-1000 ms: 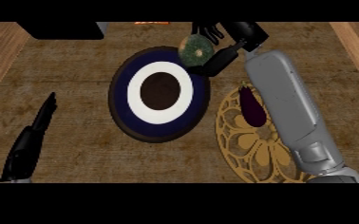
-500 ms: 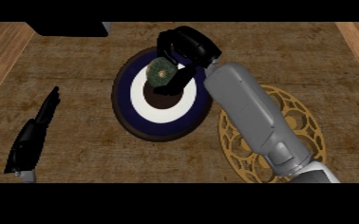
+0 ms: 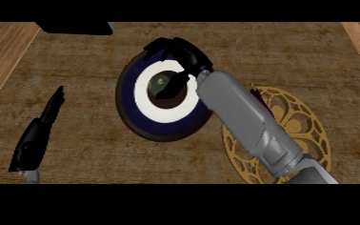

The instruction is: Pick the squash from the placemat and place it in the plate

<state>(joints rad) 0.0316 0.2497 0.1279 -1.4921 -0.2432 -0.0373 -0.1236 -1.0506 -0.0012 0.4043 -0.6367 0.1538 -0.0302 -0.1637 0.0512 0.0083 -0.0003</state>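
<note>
While you are watching frame centre, squash sitting in plate, right hand arching over it with fingers released, placemat partly hidden by forearm, left hand resting straight-fingered at lower left.

Grey forearms, black hands

The right forearm is a smooth, boxy grey shell running from lower right toward centre, ending in a glossy black right hand; the slim black left hand shows at lower left.

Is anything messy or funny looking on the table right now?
Nothing looks spilled or broken. The squash sits in the middle of the plate, with the right hand right over it. One small oddity: a dark purple thing pokes out beside the forearm on the placemat; mostly hidden, so I cannot tell what it is.
</note>
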